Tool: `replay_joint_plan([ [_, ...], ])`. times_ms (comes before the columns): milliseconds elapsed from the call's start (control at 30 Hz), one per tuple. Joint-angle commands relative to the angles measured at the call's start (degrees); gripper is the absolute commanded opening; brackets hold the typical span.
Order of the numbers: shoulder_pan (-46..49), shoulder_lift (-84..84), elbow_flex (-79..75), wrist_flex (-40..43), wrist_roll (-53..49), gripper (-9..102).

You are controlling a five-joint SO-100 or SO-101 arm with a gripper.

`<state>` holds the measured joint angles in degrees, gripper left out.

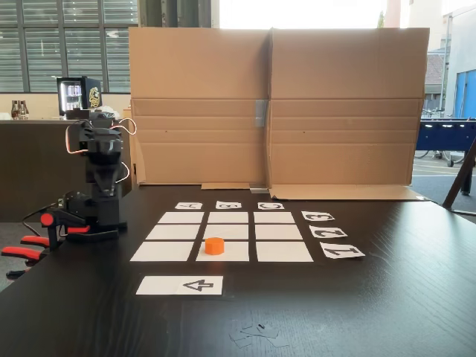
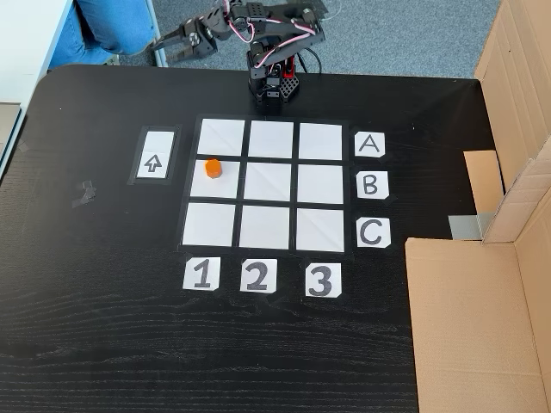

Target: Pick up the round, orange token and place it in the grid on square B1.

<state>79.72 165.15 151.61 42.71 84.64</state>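
One orange token (image 2: 213, 169) sits on the grid (image 2: 270, 184), and you can read its place from the cards in a fixed view: it lies in the row level with B and the column above 1. That white square (image 2: 225, 182) is B1, and the token rests near its upper edge, inside the edges. The placing looks done. Your arm is folded up at the table edge, well apart from the paper, with the gripper (image 1: 103, 187) slanting out over the floor away from its base; whether the fingers are spread or closed I cannot tell. Nothing appears to be held. Your next move calls only for keeping clear.
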Motion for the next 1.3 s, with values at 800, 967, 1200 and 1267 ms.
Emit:
replay_joint_plan([
  [800, 24.9, 25.6, 19.8, 9.3, -2.2, -1],
  [967, 24.6, 25.6, 19.8, 9.3, -2.4, -1],
  [1200, 24.6, 25.6, 19.8, 9.3, -2.4, -1],
  [1267, 24.6, 25.6, 19.8, 9.3, -2.4, -1],
])
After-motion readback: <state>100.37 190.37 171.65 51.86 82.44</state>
